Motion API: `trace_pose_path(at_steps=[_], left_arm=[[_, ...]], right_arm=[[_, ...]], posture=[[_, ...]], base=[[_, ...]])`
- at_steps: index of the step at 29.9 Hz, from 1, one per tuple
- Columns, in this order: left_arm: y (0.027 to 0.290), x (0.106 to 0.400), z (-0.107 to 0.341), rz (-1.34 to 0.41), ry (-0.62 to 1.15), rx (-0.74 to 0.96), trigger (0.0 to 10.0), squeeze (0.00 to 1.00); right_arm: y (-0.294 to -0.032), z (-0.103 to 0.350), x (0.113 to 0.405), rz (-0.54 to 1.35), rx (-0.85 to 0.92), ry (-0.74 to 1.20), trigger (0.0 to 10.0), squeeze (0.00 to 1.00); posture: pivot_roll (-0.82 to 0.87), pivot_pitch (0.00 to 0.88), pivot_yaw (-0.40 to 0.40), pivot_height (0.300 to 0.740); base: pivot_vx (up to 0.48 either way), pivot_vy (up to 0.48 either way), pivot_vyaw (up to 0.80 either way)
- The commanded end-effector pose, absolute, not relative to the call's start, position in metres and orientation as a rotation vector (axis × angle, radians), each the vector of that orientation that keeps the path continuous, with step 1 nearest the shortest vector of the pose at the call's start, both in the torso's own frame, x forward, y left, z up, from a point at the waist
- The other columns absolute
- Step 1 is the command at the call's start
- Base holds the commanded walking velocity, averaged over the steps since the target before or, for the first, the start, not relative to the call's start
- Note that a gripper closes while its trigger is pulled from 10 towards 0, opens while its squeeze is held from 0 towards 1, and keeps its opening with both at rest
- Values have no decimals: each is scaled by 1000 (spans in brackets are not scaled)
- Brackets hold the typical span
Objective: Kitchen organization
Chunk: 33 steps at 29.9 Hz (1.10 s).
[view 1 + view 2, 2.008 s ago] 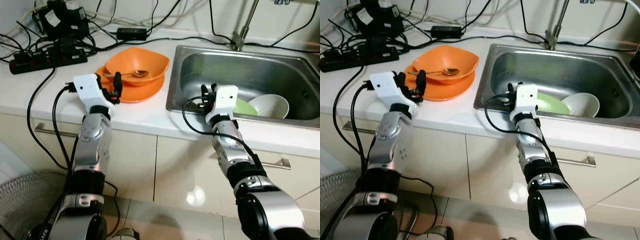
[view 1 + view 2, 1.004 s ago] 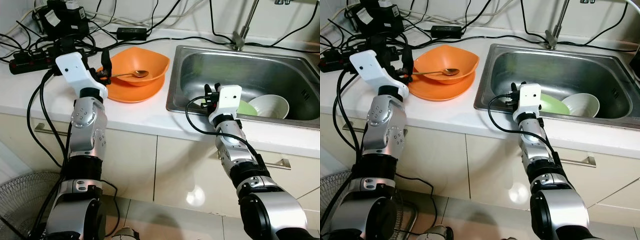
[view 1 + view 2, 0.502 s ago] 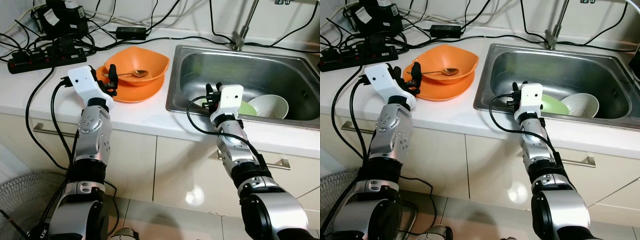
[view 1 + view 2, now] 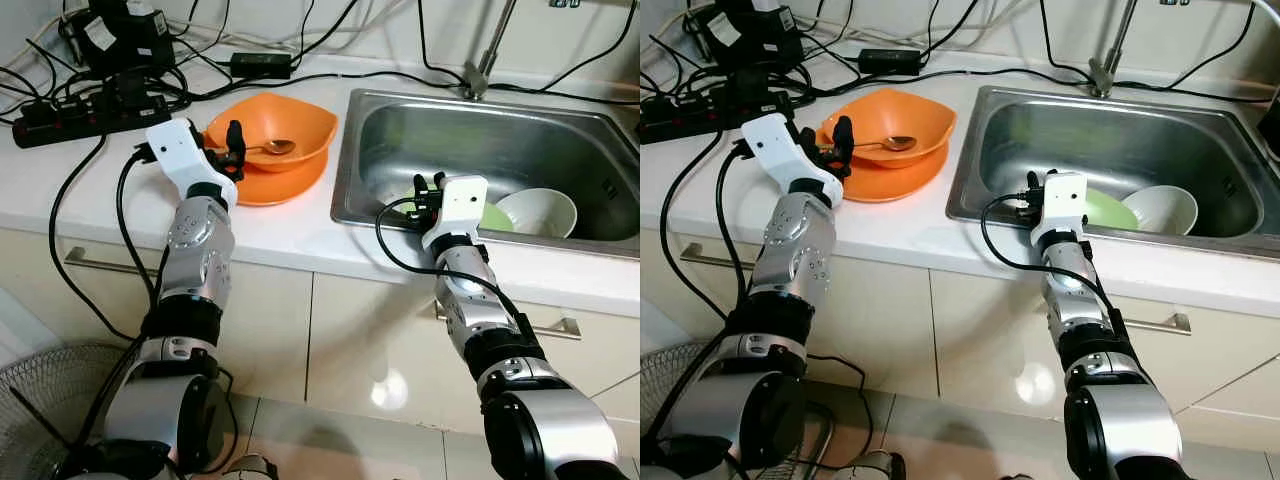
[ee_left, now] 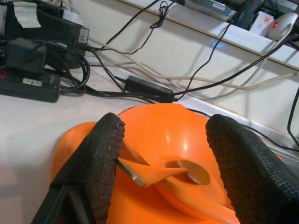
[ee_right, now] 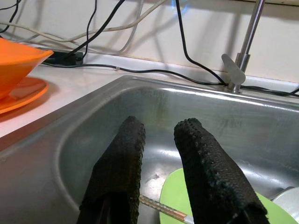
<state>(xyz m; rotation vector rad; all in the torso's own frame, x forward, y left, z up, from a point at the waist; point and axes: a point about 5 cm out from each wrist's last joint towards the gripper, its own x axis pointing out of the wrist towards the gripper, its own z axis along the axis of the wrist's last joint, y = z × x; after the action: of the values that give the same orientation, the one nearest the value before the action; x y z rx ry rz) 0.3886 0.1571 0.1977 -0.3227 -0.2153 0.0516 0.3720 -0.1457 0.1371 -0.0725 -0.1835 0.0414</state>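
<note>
Left gripper (image 5: 161,154) spread wide at the orange bowl's (image 4: 272,128) spoon (image 5: 161,171); right gripper (image 6: 159,140) narrowly parted over the sink (image 4: 400,130).

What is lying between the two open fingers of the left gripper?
In the left wrist view, the spoon's handle lies between the left gripper's open fingers, running into the orange bowl, which sits on the orange plate. No finger touches it yet.

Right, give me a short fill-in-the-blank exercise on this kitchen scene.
1. The spoon lies in the ____ bowl.
2. That bowl sits on a plate of the same colour, on the counter to the ____ of the sink.
3. Inside the sink, a white bowl rests beside a ____ plate.
4. The left gripper has its fingers ____ around the spoon handle.

Missing words: orange; left; green; open
</note>
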Motion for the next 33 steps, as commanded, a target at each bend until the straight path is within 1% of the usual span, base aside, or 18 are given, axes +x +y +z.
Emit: trace_pose_path(at_steps=[1,11,12,13,14,15,33], left_arm=[[153,391,201,52,-221,-339,10000,0],[148,393,193,29,-162,-353,10000,0],[147,393,193,27,-162,-356,9765,0],[147,393,193,25,-165,-356,3961,0],[146,393,193,24,-167,-357,3961,0],[146,394,194,21,-170,-357,0,0],[143,394,197,6,-192,-346,0,0]], right_arm=[[-150,138,372,23,-69,-187,10000,0],[-148,139,372,28,-66,-184,10000,0],[-148,139,372,29,-66,-184,10000,0],[-148,139,372,29,-66,-185,10000,0],[-148,139,372,29,-65,-185,10000,0],[-148,139,372,29,-65,-186,10000,0],[-143,140,373,46,-67,-181,10000,0]], posture=[[111,49,-9,740],[112,49,-10,740],[112,49,-10,740],[111,45,-10,740],[110,44,-9,740],[110,44,-9,740],[117,21,-12,740]], base=[[0,0,0],[0,0,0],[0,0,0],[0,0,0],[0,0,0],[0,0,0],[0,0,0]])
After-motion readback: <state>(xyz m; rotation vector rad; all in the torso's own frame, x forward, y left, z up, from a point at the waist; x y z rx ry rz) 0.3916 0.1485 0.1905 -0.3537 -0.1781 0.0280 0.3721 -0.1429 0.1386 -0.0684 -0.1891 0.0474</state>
